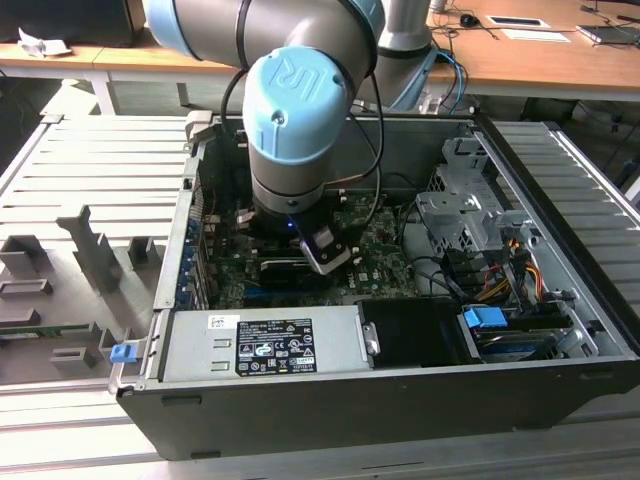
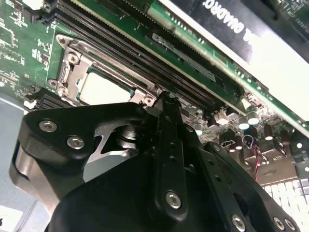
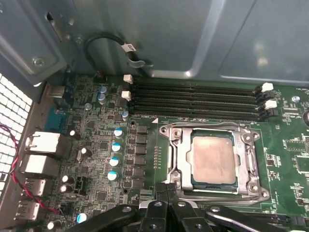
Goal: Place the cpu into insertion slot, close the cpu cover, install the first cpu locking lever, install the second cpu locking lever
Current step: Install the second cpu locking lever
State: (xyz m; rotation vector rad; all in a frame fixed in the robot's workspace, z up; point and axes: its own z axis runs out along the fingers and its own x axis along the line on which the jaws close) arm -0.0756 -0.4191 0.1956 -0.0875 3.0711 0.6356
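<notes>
— So where's the cpu (image 3: 213, 159)?
— Seated in the insertion slot (image 3: 179, 159), cpu cover (image 3: 251, 162) down around it.
— And the end effector (image 3: 166, 189)?
— Fingers together (gripping nothing), at the socket's edge.

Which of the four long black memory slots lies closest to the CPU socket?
The memory slot that runs right along the edge of the insertion slot in the first wrist view; the other three lie beyond it, toward the grey case wall.

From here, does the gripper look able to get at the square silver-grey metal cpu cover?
Probably yes: the gripper sits right at the edge of the square silver-grey metal cpu cover, with nothing between them.
</notes>
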